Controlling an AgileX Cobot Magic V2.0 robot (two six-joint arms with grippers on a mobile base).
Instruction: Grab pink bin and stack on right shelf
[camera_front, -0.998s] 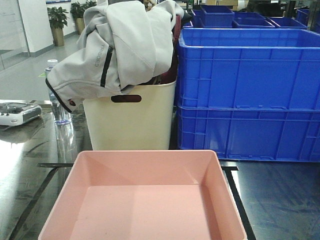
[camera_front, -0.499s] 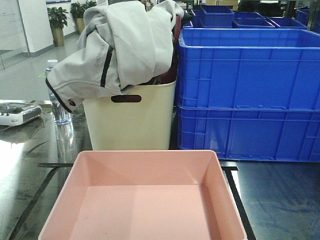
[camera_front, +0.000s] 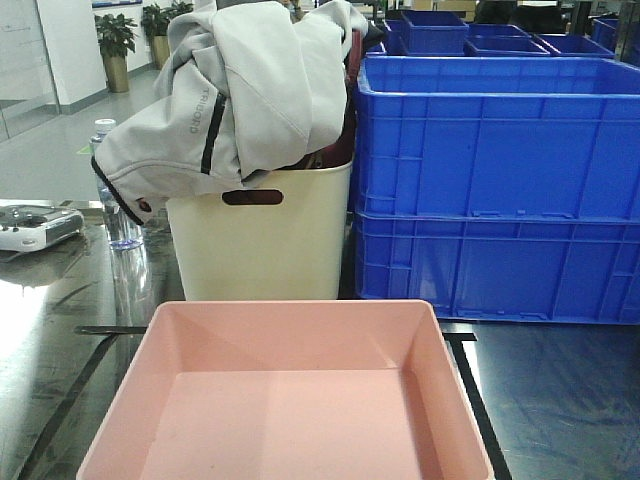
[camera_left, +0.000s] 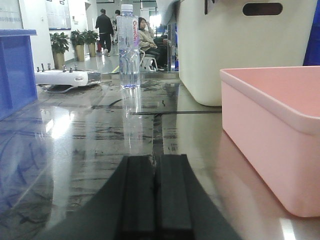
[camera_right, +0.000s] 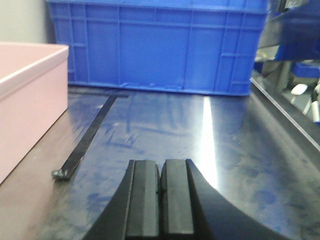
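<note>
Left tool (camera_left: 156, 165): pads pressed together, empty, low over the reflective steel surface (camera_left: 90, 145), just left of the pink bin (camera_front: 290, 400). Water bottle (camera_left: 129, 47) and white controller (camera_left: 65, 77) further back on the left. Pink bin sits flat on the surface inside black tape lines (camera_front: 470, 390), empty, cream bin (camera_front: 262, 240) with grey jacket (camera_front: 240, 90) behind it, blue crates (camera_front: 500, 180) stacked back right. Right tool (camera_right: 160, 192): pads together, empty, right of the bin.

bin (camera_front: 290, 400) on table (camera_front: 560, 400), tub (camera_front: 262, 240) behind, crates (camera_front: 500, 190) behind right
</note>
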